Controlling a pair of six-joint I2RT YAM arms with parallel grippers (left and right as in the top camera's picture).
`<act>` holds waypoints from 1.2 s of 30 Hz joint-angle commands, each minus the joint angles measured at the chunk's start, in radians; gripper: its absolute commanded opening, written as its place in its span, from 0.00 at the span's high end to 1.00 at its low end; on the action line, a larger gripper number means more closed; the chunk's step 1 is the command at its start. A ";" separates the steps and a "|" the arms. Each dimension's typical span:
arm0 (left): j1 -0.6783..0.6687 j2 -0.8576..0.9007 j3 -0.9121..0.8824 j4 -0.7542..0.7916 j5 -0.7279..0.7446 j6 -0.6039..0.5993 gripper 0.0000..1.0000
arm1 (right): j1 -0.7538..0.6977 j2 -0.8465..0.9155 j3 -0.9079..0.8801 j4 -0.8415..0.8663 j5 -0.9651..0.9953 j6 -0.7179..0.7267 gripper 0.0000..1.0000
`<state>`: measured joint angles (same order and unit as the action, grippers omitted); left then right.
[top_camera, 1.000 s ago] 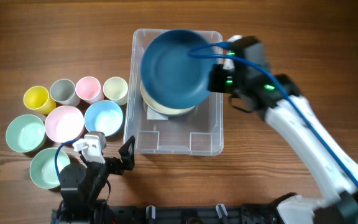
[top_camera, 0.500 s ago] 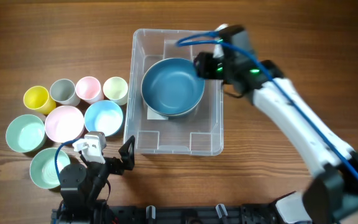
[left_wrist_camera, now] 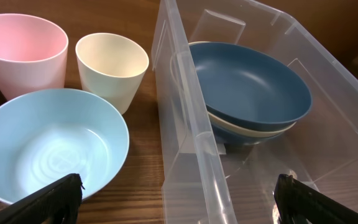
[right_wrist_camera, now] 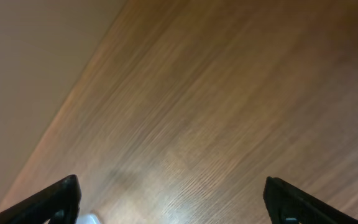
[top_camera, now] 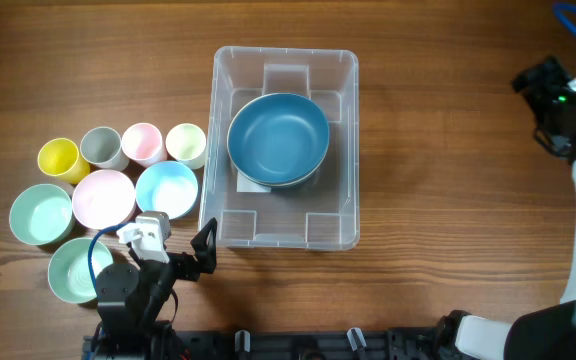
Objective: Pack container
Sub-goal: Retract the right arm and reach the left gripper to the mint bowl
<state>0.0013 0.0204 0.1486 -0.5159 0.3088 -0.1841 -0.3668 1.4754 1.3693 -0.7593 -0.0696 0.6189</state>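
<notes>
Blue bowl (top_camera: pixel 278 138) on cream bowl (left_wrist_camera: pixel 248 131) covers container (top_camera: pixel 343 215)'s white label (top_camera: pixel 244 184); left gripper (left_wrist_camera: pixel 176 198), seven o'clock, and right gripper (right_wrist_camera: pixel 171 199): jaws released.

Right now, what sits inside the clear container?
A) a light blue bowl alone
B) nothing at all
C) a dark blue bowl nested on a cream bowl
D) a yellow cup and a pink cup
C: the container holds a dark blue bowl stacked on a cream bowl, whose rim shows just beneath it in the left wrist view.
</notes>
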 commanded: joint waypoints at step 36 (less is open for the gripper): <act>0.007 0.892 0.926 -0.339 -0.437 -0.115 0.00 | -0.024 0.010 0.003 -0.053 -0.028 0.013 0.00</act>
<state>0.0021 0.7719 0.9195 -0.8391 -0.2096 -0.3344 -0.3908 1.4754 1.3693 -0.8146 -0.0895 0.6247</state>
